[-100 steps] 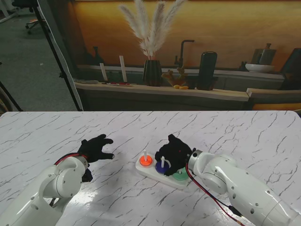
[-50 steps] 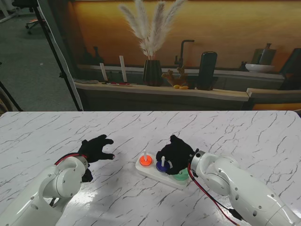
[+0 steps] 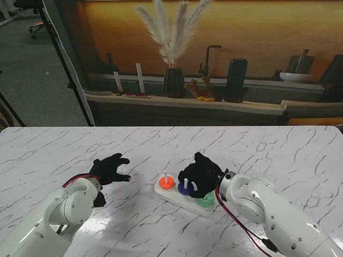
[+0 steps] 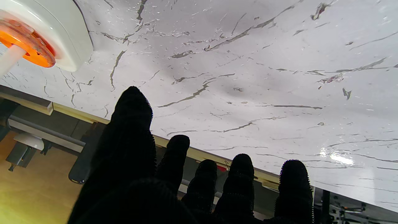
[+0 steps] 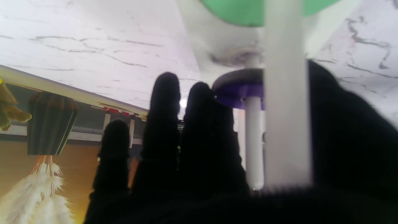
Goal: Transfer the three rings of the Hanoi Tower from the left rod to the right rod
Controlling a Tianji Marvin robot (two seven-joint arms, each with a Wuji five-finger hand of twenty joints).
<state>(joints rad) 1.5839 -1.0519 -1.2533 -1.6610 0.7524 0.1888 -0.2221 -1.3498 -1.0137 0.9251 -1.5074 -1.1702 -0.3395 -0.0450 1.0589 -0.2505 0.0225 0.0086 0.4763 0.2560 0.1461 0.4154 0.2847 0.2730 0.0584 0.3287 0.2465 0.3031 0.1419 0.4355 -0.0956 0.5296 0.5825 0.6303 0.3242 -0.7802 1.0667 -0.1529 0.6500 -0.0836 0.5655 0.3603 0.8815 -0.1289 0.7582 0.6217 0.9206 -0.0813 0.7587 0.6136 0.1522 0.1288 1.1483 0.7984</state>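
Purple ring (image 3: pixel 185 187) higher up middle rod (right hand (image 3: pixel 199 172) too)

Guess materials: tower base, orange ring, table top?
Tower base: likely moulded white plastic, smooth with rounded edges and a soft sheen. Orange ring: probably plastic too, flat disc, saturated colour, slightly mottled face. Table top: marble-look white surface with grey veins, glossy given the glare spot; real stone or printed laminate, can't tell.

Green ring (image 3: pixel 205 201) partly behind right hand (image 3: pixel 199 172)

Marble table (image 3: pixel 64 150), amber-lit counter (image 3: pixel 182 101)
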